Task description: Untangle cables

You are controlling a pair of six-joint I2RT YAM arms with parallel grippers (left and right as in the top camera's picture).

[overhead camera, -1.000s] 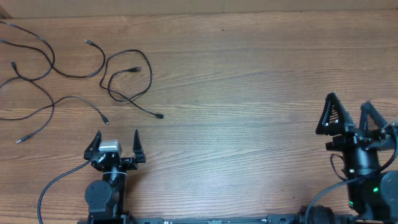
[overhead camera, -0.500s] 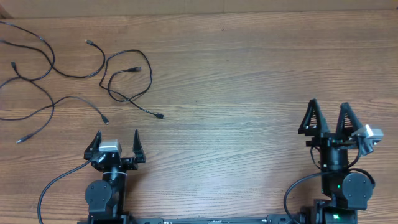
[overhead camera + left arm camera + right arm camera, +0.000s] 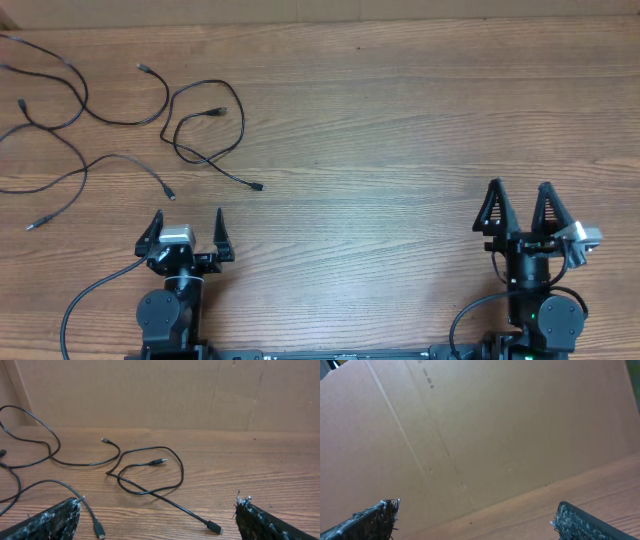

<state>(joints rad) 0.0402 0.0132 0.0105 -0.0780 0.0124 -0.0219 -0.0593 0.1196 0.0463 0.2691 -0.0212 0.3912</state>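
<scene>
We find the cables (image 3: 242, 120) spread loosely over the far left of the surface (image 3: 400, 120), one looping across itself. Left tool (image 3: 188, 215) and right tool (image 3: 520, 186) both stand apart and empty. We judge little untangling is left.

A broad brown wood-grain tabletop (image 3: 400, 120) fills the overhead view, its grain running left to right. Along its far edge stands a flat wall of plain tan cardboard (image 3: 150, 395), marked by faint upright creases. The light is soft and even, casting only thin shadows.
</scene>
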